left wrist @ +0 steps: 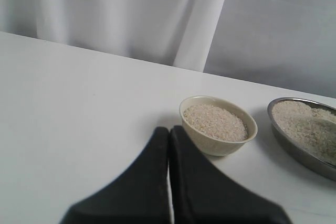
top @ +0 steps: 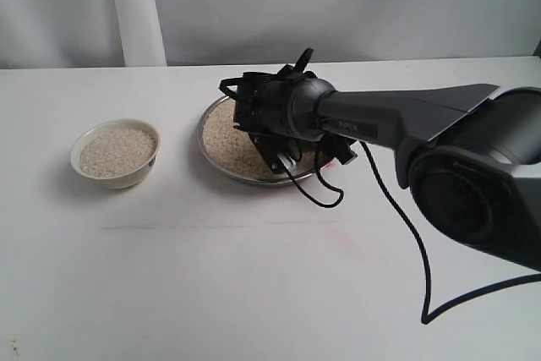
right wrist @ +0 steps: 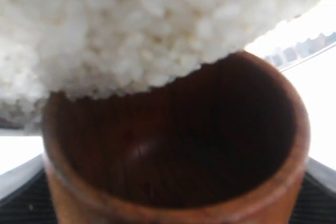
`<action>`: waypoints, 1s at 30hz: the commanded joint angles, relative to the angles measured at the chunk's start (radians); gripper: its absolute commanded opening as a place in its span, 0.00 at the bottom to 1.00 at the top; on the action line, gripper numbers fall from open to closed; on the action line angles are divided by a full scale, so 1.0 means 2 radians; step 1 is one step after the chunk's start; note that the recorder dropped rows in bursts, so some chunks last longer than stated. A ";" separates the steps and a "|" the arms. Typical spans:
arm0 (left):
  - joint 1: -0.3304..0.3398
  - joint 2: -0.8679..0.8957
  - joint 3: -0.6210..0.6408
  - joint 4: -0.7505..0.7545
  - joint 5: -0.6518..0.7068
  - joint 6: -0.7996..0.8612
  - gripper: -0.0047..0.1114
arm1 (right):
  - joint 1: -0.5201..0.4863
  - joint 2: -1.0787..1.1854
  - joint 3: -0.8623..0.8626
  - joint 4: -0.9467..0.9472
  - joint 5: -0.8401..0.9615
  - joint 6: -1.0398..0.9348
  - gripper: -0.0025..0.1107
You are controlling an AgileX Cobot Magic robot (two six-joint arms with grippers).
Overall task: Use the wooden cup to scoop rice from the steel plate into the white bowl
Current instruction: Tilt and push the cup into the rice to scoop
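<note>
The steel plate (top: 203,128) lies mid-table with a heap of rice (top: 224,137) in it. My right gripper (top: 275,145) hangs low over the plate and hides the wooden cup in the exterior view. In the right wrist view the wooden cup (right wrist: 294,156) fills the picture, held between the dark pads (right wrist: 21,205), its mouth pressed into the rice (right wrist: 131,30); its dark inside looks bare. The white bowl (top: 127,177) stands left of the plate, full of rice (top: 117,151). My left gripper (left wrist: 169,129) is shut and holds nothing, well back from the bowl (left wrist: 210,142).
A black cable (top: 397,209) loops from the right arm across the table's right side. A white curtain and a white post (top: 135,6) close off the back edge. The steel plate's rim (left wrist: 294,148) shows beside the bowl in the left wrist view.
</note>
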State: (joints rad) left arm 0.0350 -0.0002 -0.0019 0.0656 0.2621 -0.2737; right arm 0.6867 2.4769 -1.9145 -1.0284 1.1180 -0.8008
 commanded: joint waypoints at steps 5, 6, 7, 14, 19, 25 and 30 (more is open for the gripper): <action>-0.002 0.000 0.001 -0.002 -0.002 -0.001 0.04 | 0.001 0.004 0.002 0.092 -0.078 0.009 0.02; -0.002 0.000 0.001 -0.002 -0.002 -0.001 0.04 | 0.001 0.004 0.002 0.100 -0.088 0.009 0.02; -0.002 0.000 0.001 -0.002 -0.002 -0.001 0.04 | 0.001 0.004 0.002 0.103 -0.095 0.009 0.02; -0.002 0.000 0.001 -0.002 -0.002 -0.001 0.04 | 0.001 0.004 0.002 0.091 -0.080 0.011 0.02; -0.002 0.000 0.001 -0.002 -0.002 -0.001 0.04 | 0.001 0.004 0.002 0.045 -0.058 0.012 0.02; -0.002 0.000 0.001 -0.002 -0.002 -0.001 0.04 | 0.013 0.004 0.002 -0.001 -0.032 0.012 0.02; -0.002 0.000 0.001 -0.002 -0.002 -0.001 0.04 | 0.029 0.002 0.002 -0.040 -0.028 -0.003 0.02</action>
State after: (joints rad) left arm 0.0350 -0.0002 -0.0019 0.0656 0.2621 -0.2737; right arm 0.7280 2.4796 -1.9147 -1.0960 1.0875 -0.7919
